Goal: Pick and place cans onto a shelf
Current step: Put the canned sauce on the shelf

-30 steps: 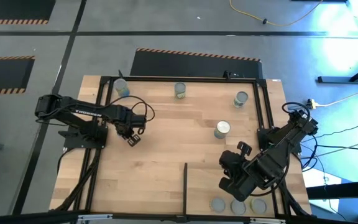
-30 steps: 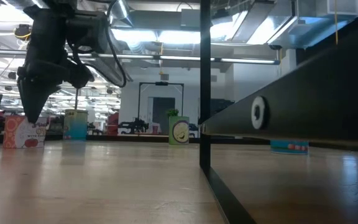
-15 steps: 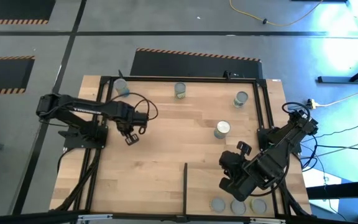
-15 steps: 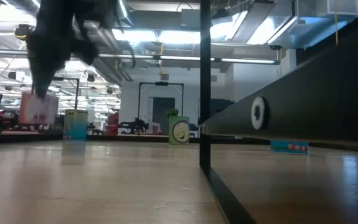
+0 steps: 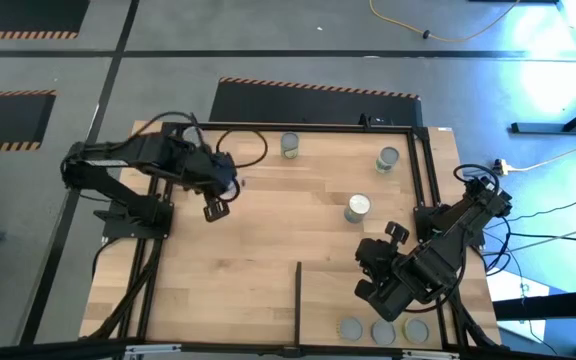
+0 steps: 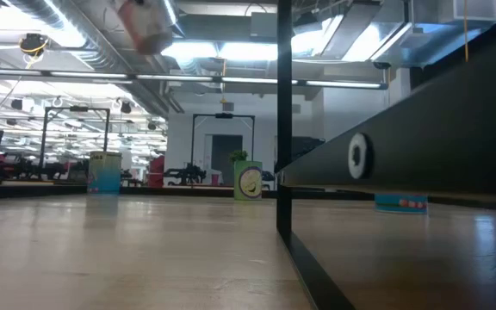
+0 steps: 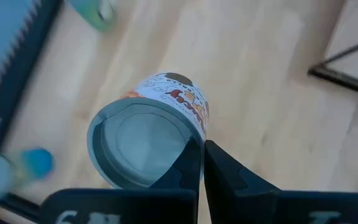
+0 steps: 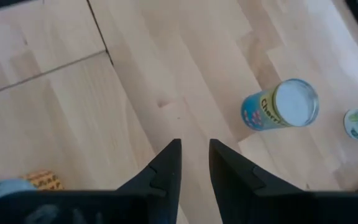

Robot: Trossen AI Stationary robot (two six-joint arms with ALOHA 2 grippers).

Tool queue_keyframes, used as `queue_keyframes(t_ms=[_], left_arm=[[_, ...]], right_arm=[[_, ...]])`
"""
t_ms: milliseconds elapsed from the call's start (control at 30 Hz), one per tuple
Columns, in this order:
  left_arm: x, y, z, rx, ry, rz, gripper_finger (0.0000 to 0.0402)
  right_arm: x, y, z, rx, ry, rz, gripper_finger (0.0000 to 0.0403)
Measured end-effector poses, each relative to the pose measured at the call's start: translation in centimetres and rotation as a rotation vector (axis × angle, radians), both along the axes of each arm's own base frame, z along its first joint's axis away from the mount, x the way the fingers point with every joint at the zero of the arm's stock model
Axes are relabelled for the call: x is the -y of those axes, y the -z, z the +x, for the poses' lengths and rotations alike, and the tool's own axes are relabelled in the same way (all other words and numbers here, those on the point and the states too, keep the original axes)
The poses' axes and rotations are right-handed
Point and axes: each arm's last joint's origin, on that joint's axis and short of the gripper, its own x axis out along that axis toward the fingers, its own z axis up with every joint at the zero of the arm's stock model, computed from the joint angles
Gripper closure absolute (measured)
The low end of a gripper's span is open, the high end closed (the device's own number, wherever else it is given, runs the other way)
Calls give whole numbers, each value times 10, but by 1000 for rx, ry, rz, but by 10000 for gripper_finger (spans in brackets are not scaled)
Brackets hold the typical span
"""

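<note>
The left claw, clenched on a can, carries it above the surface; next, travel toward the shelf.

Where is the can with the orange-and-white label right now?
Held off the table in the left claw, the can hangs over the table's left side in the high view.

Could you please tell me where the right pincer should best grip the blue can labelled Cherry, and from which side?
Grip the blue cylindrical tin can across its curved side wall, just below the pale round lid, coming straight down from above. It stands upright with bare wood all round, so the open right pincer should likely straddle it.
</note>
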Motion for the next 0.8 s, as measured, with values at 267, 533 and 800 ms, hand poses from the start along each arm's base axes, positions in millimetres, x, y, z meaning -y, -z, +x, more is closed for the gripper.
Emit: queue_keyframes(t_ms=[267, 533, 800], left_arm=[[5, -37, 44, 58, 130, 129, 401], [35, -42, 104, 119, 442, 93, 401], [76, -20, 129, 150, 670, 8, 401]], right_arm=[[10, -15, -9, 84, 51, 29, 318], [21, -31, -19, 164, 57, 26, 318], [33, -46, -28, 256, 55, -11, 318]])
